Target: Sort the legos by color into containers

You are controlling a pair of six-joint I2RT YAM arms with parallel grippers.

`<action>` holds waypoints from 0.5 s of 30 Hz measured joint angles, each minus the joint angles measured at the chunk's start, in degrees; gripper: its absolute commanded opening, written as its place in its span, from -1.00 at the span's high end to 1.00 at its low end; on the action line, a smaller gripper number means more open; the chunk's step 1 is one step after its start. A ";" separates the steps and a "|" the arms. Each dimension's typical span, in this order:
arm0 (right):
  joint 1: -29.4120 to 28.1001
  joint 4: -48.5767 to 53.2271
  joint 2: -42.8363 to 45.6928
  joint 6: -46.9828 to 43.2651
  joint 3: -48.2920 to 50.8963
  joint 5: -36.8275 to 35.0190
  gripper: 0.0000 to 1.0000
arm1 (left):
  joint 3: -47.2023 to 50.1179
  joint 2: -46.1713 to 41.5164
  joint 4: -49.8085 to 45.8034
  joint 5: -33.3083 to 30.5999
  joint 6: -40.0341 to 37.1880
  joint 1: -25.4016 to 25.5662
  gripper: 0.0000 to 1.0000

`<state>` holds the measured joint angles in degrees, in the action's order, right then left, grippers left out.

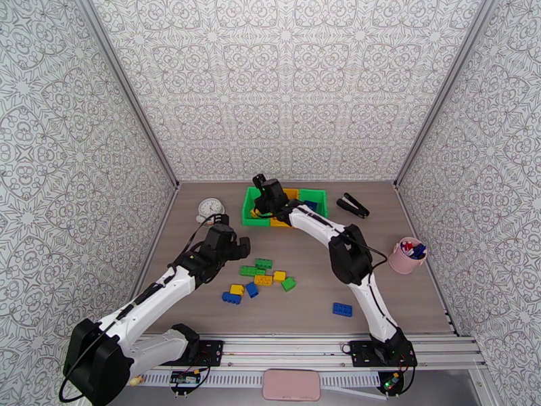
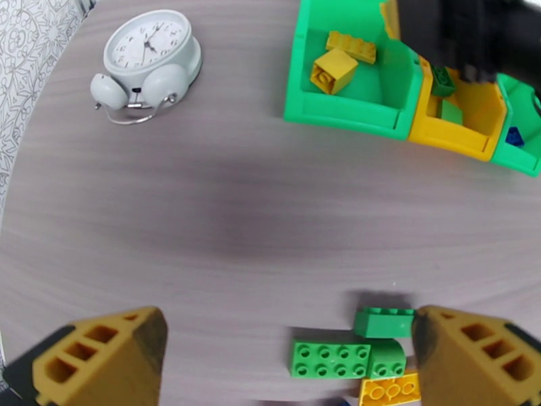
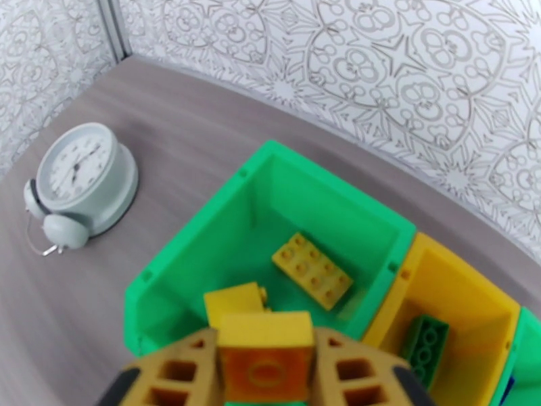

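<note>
Containers (image 1: 255, 220): a row of three joined bins at the back middle of the table (image 1: 203, 312).
Clock (image 1: 211, 209): left of the containers, apart from them.
Stapler (image 1: 353, 205): right of the containers, apart from them.
Cup (image 1: 404, 264): right side of the table, nearer than the stapler.
Left bin (image 3: 196, 252): two legos (image 3: 312, 271) inside.
Carried lego (image 3: 265, 329): between the jaws of the right claw (image 3: 265, 363), above the left bin.
Middle bin (image 3: 466, 292): two legos inside.
Loose pile (image 1: 260, 275): mid-table, before the containers; a stray lego (image 1: 342, 308) lies apart to its right.
Left claw (image 2: 287, 353): spread wide above the table, between clock and loose pile.
</note>
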<state>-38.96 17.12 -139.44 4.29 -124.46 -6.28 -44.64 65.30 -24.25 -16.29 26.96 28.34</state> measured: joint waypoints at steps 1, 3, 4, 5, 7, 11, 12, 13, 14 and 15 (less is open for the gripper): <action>0.02 1.14 -1.03 -0.02 -1.81 -0.11 0.32 | 0.09 0.00 0.00 0.07 0.00 0.00 -0.99; 0.02 2.62 -1.97 -0.07 -3.87 -0.13 0.28 | 0.24 0.00 -0.09 0.20 0.04 0.02 -0.99; 0.04 3.19 -2.08 -0.13 -4.50 -0.15 0.22 | 0.24 0.00 -0.20 0.22 0.09 0.02 -0.99; 0.04 3.67 -2.08 -0.13 -4.79 -0.17 0.14 | 0.26 0.00 -0.24 0.22 0.24 0.02 -0.99; 0.04 4.46 -2.08 -0.44 -5.51 -0.39 -0.10 | 0.26 0.00 -0.28 0.26 0.55 0.02 -0.99; 0.09 5.88 -1.92 -1.53 -5.84 -0.59 -0.36 | 0.26 0.00 -0.44 1.20 1.53 0.02 -0.99; 0.09 6.43 -1.75 -1.90 -5.79 -0.59 -0.39 | 0.26 0.04 -0.44 1.36 1.70 0.07 -0.99; 0.13 6.62 -1.38 -2.19 -5.31 -0.59 -0.43 | 0.26 0.11 -0.44 1.57 1.90 0.15 -0.99; 0.13 6.86 -0.74 -2.49 -4.61 -0.57 -0.45 | 0.26 0.22 -0.44 1.68 2.14 0.31 -0.99; 0.15 6.91 0.35 -2.73 -3.21 -0.57 -0.48 | 0.26 0.46 -0.46 1.70 2.40 0.52 -0.99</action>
<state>-38.81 24.03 -139.09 1.56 -127.68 -6.85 -44.38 65.76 -24.71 -14.59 29.36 28.86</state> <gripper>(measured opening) 0.716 0.996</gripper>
